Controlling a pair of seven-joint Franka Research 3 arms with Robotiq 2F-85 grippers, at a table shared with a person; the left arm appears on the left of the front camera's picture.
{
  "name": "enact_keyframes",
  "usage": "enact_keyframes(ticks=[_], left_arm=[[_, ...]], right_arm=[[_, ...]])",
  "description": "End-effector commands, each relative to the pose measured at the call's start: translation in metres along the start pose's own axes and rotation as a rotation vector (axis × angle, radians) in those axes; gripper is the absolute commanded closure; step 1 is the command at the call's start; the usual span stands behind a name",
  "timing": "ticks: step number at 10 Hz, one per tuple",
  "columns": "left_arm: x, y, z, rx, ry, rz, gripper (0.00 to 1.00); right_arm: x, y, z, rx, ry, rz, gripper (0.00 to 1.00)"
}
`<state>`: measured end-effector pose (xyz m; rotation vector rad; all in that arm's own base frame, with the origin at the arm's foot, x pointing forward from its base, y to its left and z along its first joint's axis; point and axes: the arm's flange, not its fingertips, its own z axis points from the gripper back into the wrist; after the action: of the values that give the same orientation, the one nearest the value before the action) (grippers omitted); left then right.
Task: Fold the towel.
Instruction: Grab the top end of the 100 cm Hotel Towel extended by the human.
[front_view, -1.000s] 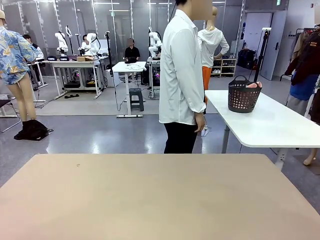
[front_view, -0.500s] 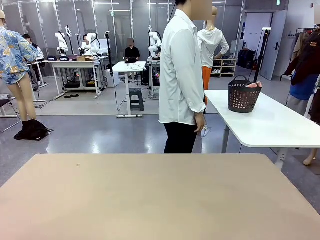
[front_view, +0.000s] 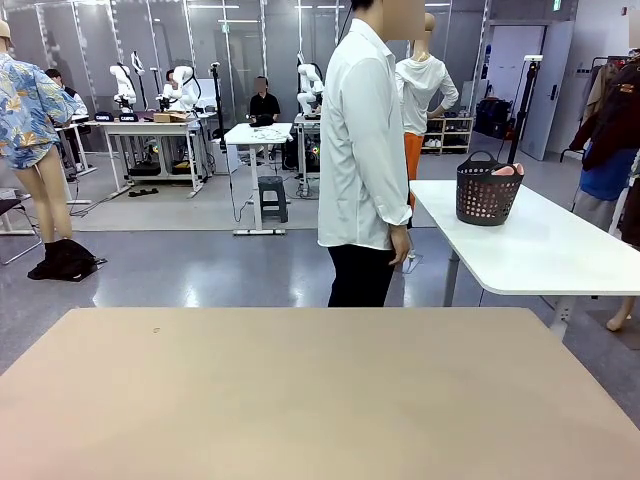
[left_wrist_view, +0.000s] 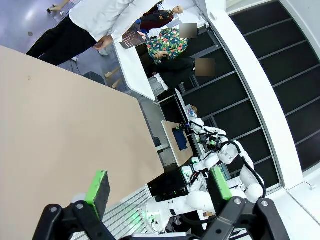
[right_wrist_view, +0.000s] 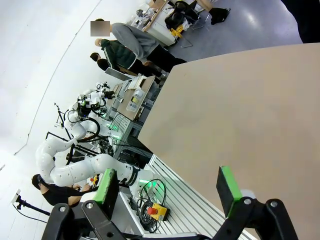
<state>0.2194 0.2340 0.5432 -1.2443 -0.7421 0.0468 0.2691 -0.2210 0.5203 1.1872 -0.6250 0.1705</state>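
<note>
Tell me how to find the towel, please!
Find the white table to the right of the standing person. A black basket full of holes stands on it. The towel is the pink cloth peeking over its rim, the only pink thing there.

The tabletop (front_view: 300, 400) lies open throughout; a person (front_view: 362, 160) stands beyond its far edge.

The towel (front_view: 508, 170) is salmon-pink, the basket (front_view: 485, 200) perforated black, the table (front_view: 300, 400) beige, the shirt (front_view: 360, 140) white
</note>
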Motion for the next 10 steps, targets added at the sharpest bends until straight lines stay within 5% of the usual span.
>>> enact_keyframes(ticks=[1, 10], left_arm=[[0.0031, -0.0003, 0.0008, -0.020, -0.005, -0.024, 0.00], [0.0031, -0.0003, 0.0008, -0.020, -0.005, -0.024, 0.00]], right_arm=[[0.0020, 0.0003, 0.0011, 0.012, -0.012, 0.024, 0.00], [0.0020, 0.0003, 0.0011, 0.012, -0.012, 0.024, 0.00]])
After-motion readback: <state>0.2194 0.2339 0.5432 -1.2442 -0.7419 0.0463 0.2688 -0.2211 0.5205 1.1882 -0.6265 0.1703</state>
